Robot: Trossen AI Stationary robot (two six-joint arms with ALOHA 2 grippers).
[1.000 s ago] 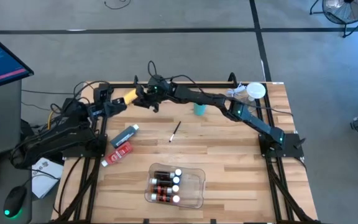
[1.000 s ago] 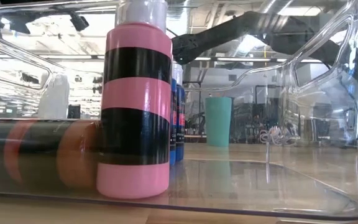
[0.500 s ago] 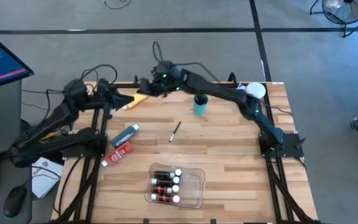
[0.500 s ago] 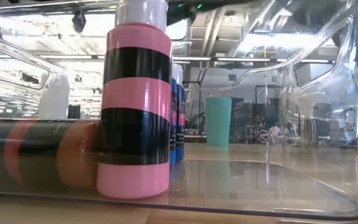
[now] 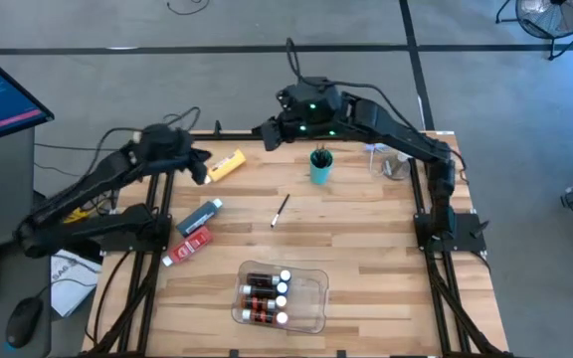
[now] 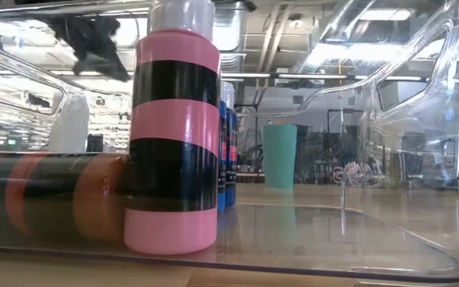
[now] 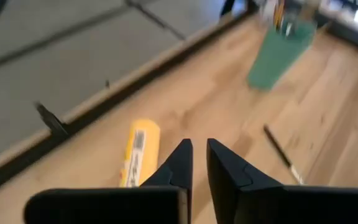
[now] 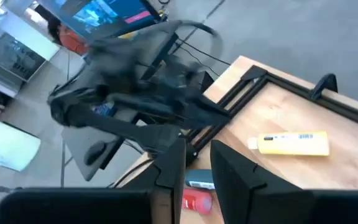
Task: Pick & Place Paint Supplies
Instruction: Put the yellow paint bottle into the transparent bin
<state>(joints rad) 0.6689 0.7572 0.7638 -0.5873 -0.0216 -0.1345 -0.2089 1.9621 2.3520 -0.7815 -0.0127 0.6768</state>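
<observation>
Wooden table (image 5: pixel 366 259), grey floor around it; paint supplies part sorted.

- Nearest: clear tray (image 5: pixel 311 298), holding several small bottles (image 5: pixel 265 295) with white caps.
- Left, beyond tray: red tube (image 5: pixel 198 241) and grey tube (image 5: pixel 200 216), lying loose, just apart.
- Centre: one thin brush (image 5: pixel 280 211), flat on the wood.
- Farther: teal cup (image 5: pixel 319 173), upright, dark brush handles inside.
- Far left: yellow bottle (image 5: pixel 226 165), lying on its side, touched by nothing.
- Left gripper (image 7: pixel 196 144): raised just left of the yellow bottle, fingers all but clenched, empty.
- Right gripper (image 8: pixel 197 149): high past the far edge, slightly parted, empty.

Step judged: between picks, yellow bottle probably next. Next move: spread the left fingers, lower them across the bottle's body, close, carry to the tray.
</observation>
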